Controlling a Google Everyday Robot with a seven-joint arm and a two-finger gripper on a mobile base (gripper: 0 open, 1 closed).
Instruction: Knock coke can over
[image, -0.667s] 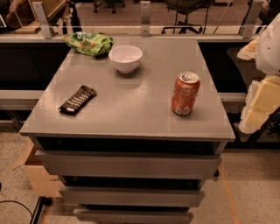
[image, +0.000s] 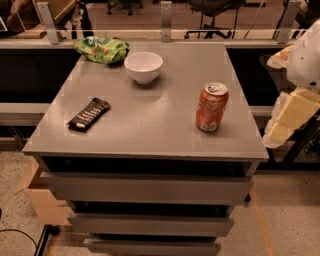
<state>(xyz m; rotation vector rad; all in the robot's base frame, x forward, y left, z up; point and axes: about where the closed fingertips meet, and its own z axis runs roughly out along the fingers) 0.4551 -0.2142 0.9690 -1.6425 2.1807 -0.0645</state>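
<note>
Bowl (image: 143, 66) shows bare white inside; coke can (image: 212, 107) upright; pincer (image: 286, 119) right of table (image: 150, 127), fully open.

Colours on my feed: one orange-red can (image: 212, 107) on a plain grey tabletop (image: 150, 130).

I see the can with whitish markings on its side and a silver top. The bowl (image: 143, 66) is plain white, the snack wrapper (image: 89, 113) is dark brown with pale lettering, and the crumpled bag (image: 102, 50) is bright green with lighter patches. My tool (image: 282, 122) is pale cream-yellow, off the tabletop's right edge under a white arm shell (image: 307, 60). The cardboard box (image: 37, 200) below is tan, and the floor (image: 280, 220) is speckled beige.
</note>
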